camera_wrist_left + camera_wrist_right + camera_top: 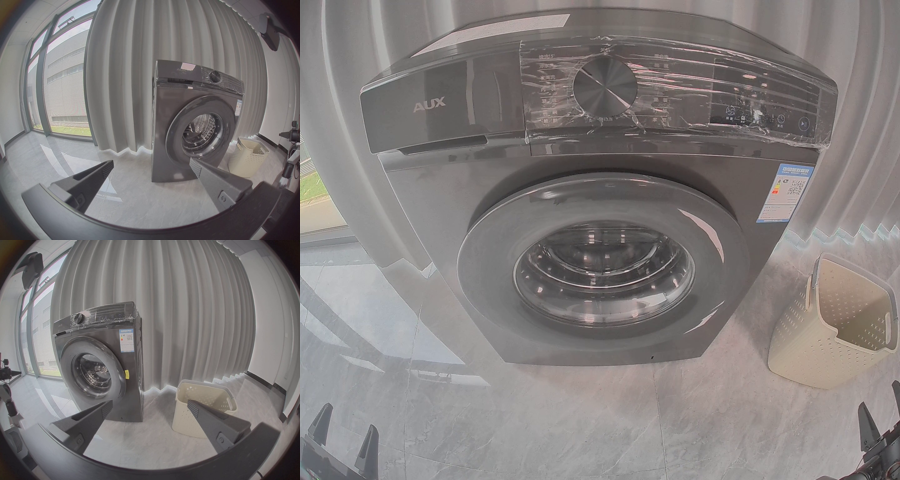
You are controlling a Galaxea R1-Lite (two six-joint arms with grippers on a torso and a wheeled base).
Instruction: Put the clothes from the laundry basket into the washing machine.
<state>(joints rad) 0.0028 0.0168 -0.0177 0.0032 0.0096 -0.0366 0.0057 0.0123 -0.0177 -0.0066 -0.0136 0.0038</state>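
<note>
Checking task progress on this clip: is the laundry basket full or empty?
Looks empty: the laundry basket shows bare perforated inner walls with nothing piled inside. Its very bottom is hidden, so cannot tell there.

Bare floor (581,412) runs from my left gripper (349,417) and right gripper (880,395), both with jaws spread, up to the front of the washing machine (456,206). Its round door (604,273) sits shut across the drum mouth and bars my way in. The laundry basket (837,325) stands to the machine's right, a strip of floor between them; its top is open to me from above. The curtain (862,125) closes off the space behind both.
</note>
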